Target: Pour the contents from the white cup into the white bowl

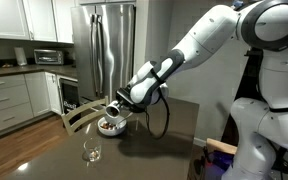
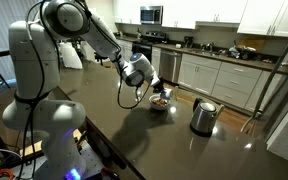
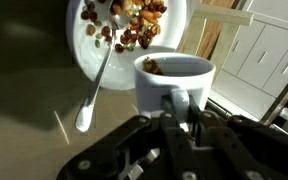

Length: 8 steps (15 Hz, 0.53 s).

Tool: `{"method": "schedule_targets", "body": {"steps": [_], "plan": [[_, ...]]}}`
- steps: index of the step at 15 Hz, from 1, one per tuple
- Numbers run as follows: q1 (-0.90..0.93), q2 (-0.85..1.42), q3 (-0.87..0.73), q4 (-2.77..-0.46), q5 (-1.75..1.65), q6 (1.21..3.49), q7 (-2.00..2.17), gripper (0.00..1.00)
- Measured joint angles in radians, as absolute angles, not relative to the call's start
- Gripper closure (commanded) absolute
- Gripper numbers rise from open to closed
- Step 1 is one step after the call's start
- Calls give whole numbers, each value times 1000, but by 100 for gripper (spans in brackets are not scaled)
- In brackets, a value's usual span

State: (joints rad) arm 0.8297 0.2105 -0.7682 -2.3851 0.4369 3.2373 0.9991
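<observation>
The white cup (image 3: 174,78) is off the table, held up just beside the white bowl (image 3: 79,52) and a little above it. In the wrist view its mouth faces the camera, and a few brown bits (image 3: 152,66) sit against its inner wall. The gripper (image 3: 180,102) pinches the cup: its jaws are pressed together on the handle, outside the cup.

In an exterior view the cup (image 1: 117,106) hangs tipped over the bowl (image 1: 111,126), close to its rim. Whether the two touch cannot be told.

The bowl stands on the dark table (image 1: 159,150). It holds a heap of brown and tan pieces (image 3: 129,25) at its far side. A metal spoon (image 3: 92,90) leans in it, its handle running out over the near rim toward the camera.

A clear glass (image 1: 91,150) stands upright on the table near the bowl, apart from it. In an exterior view a steel kettle (image 2: 203,116) sits on the same table to one side of the bowl (image 2: 159,103), well apart. The white arm (image 1: 199,45) slopes down to the cup from above. A steel fridge (image 1: 109,40) stands behind the table.
</observation>
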Motion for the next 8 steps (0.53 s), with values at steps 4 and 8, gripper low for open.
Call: {"method": "schedule_targets", "body": {"steps": [4, 8], "plan": [[879, 195, -834, -2381, 437, 3197, 1007, 96], [934, 171, -895, -2377, 437, 3157, 1011, 96]]}}
